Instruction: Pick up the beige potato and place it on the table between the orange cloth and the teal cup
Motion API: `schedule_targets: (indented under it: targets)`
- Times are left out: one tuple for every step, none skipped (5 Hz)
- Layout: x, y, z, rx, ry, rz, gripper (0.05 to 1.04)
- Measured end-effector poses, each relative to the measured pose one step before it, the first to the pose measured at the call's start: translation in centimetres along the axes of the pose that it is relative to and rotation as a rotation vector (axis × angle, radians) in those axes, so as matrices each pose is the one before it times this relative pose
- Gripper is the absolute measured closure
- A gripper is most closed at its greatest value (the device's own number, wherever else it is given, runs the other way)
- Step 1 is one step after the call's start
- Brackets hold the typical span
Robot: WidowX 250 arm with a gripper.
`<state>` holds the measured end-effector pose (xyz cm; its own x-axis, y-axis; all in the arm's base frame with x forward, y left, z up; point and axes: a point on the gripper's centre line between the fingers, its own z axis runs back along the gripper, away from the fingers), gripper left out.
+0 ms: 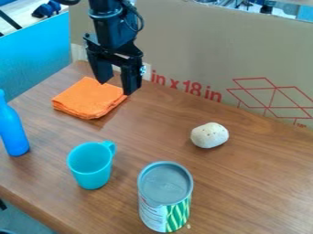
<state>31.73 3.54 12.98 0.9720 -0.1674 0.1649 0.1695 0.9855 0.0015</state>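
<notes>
Orange cloth (89, 98), folded into a flat stack, lies on the wooden counter (250, 183), near the upright cardboard panel (189, 45). My pincer (115, 88) hangs at the cloth's far side, released, its two fingers spread apart; whether either touches the fabric, I cannot tell. Nearer the camera, a turquoise mug (90, 168) stands upright, its handle turned toward the panel. A blue bottle (13, 132) stands at the view's left edge, partly cut off. Beside the mug, toward the view's lower edge, stands a can (164, 201) with a grey top and green-patterned label. A pale, rounded, speckled object (209, 135) rests between the can and the panel.
</notes>
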Motion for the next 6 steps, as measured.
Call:
schedule_targets:
  targets:
    - [-0.216, -0.194, -0.938, -0.0102, 0.0259, -0.0084, 0.082]
    - [1.844, -1.677, -0.181, -0.0075, -0.0954, -0.2046, 0.083]
    - [0.979, -2.288, -0.812, -0.0375, -0.0526, -0.1284, 0.083]
    - [0.797, -2.020, -0.405, -0.0365, -0.0558, -0.0630, 0.083]
    - [0.825, -1.514, -0.831, 0.0077, -0.0409, -0.0407, 0.083]
    - [0.917, -1.384, -1.296, -0.0318, -0.0190, -0.0287, 0.083]
